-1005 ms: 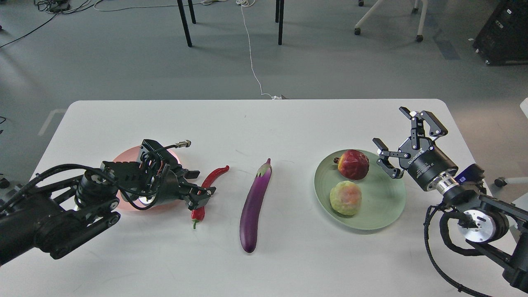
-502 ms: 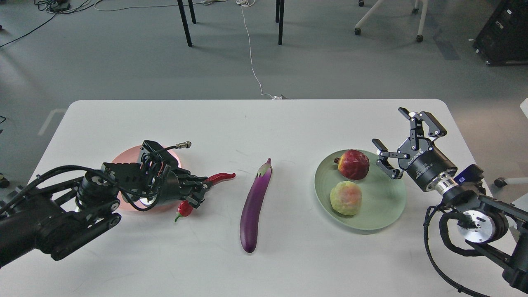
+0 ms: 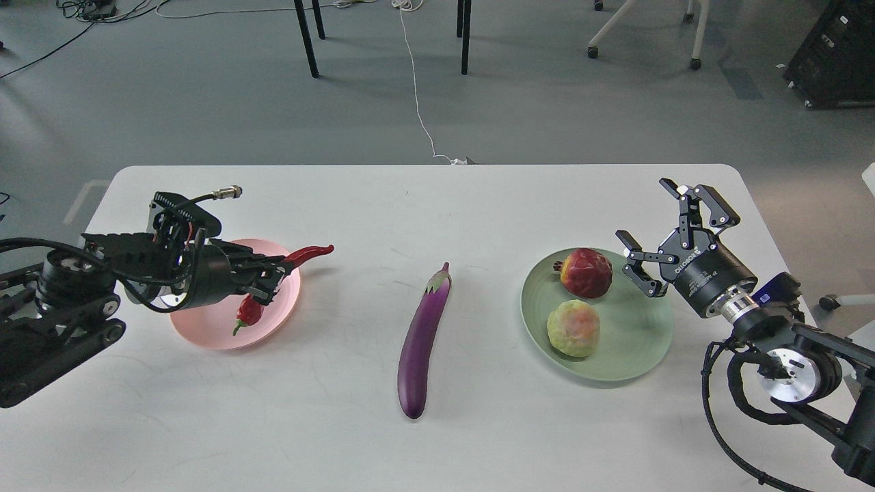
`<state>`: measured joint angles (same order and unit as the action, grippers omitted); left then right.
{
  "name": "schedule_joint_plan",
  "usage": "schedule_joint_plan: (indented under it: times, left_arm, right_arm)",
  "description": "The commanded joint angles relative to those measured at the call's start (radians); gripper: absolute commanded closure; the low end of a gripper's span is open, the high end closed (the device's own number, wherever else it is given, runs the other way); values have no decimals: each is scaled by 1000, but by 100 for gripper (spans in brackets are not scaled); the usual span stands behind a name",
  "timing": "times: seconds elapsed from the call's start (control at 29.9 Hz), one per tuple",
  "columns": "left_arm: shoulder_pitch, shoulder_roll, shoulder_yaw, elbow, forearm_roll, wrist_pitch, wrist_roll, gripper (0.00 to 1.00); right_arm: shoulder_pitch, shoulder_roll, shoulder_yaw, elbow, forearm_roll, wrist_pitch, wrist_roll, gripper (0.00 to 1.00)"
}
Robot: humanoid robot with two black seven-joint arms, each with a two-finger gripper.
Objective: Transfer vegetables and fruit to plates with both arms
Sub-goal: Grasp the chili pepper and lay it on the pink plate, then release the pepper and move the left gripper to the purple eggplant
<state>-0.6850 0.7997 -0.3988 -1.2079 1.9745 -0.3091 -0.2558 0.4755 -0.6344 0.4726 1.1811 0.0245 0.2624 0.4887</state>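
Observation:
My left gripper (image 3: pixel 268 272) is shut on the red chili pepper (image 3: pixel 306 255) and holds it over the right part of the pink plate (image 3: pixel 205 328); the pepper's stem end hangs down over the plate and its tip sticks out past the rim to the right. The purple eggplant (image 3: pixel 420 342) lies on the table in the middle. The pomegranate (image 3: pixel 586 272) and the yellow-green fruit (image 3: pixel 573 328) rest on the pale green plate (image 3: pixel 636 342). My right gripper (image 3: pixel 660 229) is open and empty, just right of the pomegranate.
The white table (image 3: pixel 437 205) ends close behind the plates; its right edge is near my right arm. Chair and table legs and a white cable stand on the floor beyond.
My left gripper closed on the chili pepper, lifted it off the table and carried it left and back over the pink plate. The right arm has stayed still.

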Motion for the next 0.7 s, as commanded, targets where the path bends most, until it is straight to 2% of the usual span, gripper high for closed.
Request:
schedule_joint_plan:
  times: [0.0, 0.13, 0.23, 0.4, 0.54, 0.67]
  left_arm:
    - [9, 12, 1, 83, -5, 56, -8, 83]
    - [10, -4, 3, 162, -5, 90, -8, 72]
    - [10, -2, 3, 171, -3, 90, -10, 49]
    - [18, 1, 3, 168, -3, 88, -10, 29]
    - [12, 9, -6, 111, -12, 88, -10, 28]
    - [-16, 16, -12, -63, -78, 81, 12, 26]
  right_arm:
    - [0, 5, 0, 0, 0, 0, 0, 2]
    - [0, 5, -2, 2, -1, -2, 0, 2]
    - [0, -2, -2, 3, -1, 0, 0, 2]
    - [0, -4, -2, 2, -1, 0, 0, 2]
    - [0, -2, -2, 3, -1, 0, 0, 2]
    - [0, -2, 0, 5, -1, 0, 0, 2]
